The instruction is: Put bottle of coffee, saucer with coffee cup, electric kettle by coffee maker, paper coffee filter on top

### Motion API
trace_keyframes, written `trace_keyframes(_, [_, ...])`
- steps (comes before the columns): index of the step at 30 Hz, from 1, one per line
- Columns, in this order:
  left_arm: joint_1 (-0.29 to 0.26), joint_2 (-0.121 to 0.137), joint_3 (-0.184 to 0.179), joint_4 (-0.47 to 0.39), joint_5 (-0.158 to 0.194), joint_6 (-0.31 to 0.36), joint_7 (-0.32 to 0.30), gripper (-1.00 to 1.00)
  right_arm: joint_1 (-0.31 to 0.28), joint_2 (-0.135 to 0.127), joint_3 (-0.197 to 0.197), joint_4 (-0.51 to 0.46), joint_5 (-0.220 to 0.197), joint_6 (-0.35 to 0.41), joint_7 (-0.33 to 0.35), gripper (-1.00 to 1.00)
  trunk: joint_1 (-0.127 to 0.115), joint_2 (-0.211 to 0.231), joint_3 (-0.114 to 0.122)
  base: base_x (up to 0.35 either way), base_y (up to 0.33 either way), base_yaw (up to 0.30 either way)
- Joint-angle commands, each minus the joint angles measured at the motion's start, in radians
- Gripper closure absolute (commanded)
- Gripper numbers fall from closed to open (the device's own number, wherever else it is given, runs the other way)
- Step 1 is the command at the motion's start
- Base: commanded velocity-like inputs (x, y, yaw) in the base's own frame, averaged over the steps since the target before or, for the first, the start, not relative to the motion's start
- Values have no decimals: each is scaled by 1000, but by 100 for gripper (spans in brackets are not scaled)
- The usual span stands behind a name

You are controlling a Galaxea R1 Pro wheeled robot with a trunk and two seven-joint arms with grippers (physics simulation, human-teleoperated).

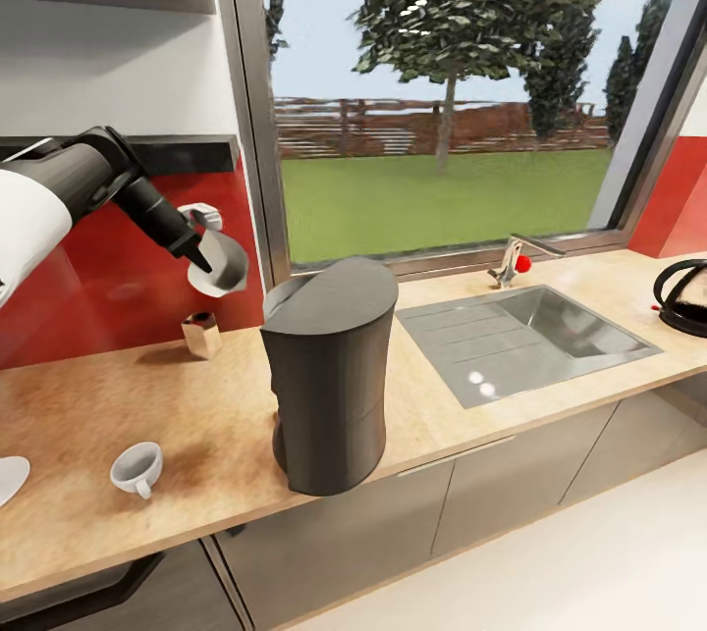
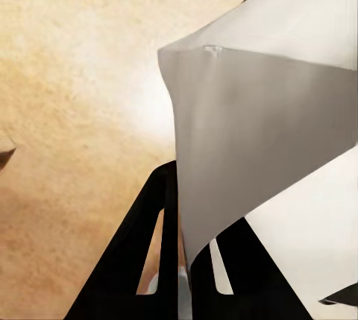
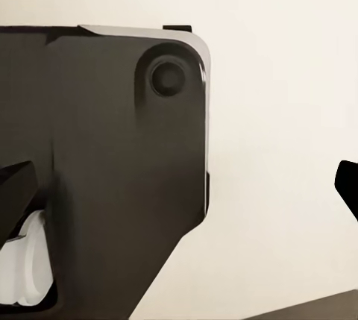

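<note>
My left gripper (image 1: 203, 259) is shut on the paper coffee filter (image 1: 224, 265), a pale grey cone held in the air to the upper left of the coffee maker (image 1: 329, 376). That tall dark grey machine stands near the countertop's (image 1: 88, 405) front edge. In the left wrist view the black fingers (image 2: 153, 245) pinch the paper coffee filter (image 2: 253, 133) over the countertop (image 2: 74, 111). The small brown bottle of coffee (image 1: 201, 334) stands by the red wall. The white coffee cup (image 1: 137, 469) sits upright near the front edge, with the saucer (image 1: 8, 479) at the far left. The electric kettle (image 1: 687, 297) is at the far right. My right gripper (image 3: 179, 201) is open.
A steel sink (image 1: 520, 332) with a tap (image 1: 511, 263) lies right of the coffee maker, under a large window. A dark shelf (image 1: 187, 152) runs along the wall above my left arm. The right wrist view looks at a dark part of my body (image 3: 104, 171) against pale floor.
</note>
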Motion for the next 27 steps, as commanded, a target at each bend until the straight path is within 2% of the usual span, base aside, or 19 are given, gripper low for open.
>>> trace_keyframes(1, [-1, 6, 4, -3, -10, 5, -11, 100, -1, 0, -1, 0, 0, -3, -2, -100, 1, -2, -2, 0, 0, 0])
trace_keyframes(4, [-7, 23, 3, -10, -7, 1, -11, 100, -1, 0, 0, -1, 0, -3, -2, -100, 1, -2, -2, 0, 0, 0])
trace_keyframes(6, [-10, 21, 1, -12, -6, -3, -11, 100, -1, 0, 1, -1, 1, -3, -1, -100, 1, -2, -2, 0, 0, 0])
trace_keyframes(13, [-41, -1, 2, -20, 1, -18, -11, 100, -1, 0, 1, 0, 1, -3, -2, -100, 1, -2, -2, 0, 0, 0])
trace_keyframes(14, [-68, -7, 1, -27, 3, -74, -11, 100, -1, 0, 1, 0, 2, -3, -2, -100, 1, -2, -2, 0, 0, 0])
trace_keyframes(16, [-71, -25, 0, -33, 3, -74, -11, 100, -1, 0, 1, -1, 2, -3, -2, -100, 1, -2, -2, 0, 0, 0])
trace_keyframes(17, [-73, -46, 0, -38, 2, -73, -11, 100, -1, 0, 1, -1, 2, -3, -2, -100, 1, -2, -2, 0, 0, 0])
trace_keyframes(19, [-74, -59, 0, -41, -1, -73, -11, 100, -1, 0, 1, -1, 2, -3, -2, -100, 1, -2, -2, 0, 0, 0])
trace_keyframes(27, [-72, -56, 0, -42, -2, -72, -11, 100, -1, 0, 1, -2, 2, -3, -1, -100, 1, -2, -2, -5, 9, -26])
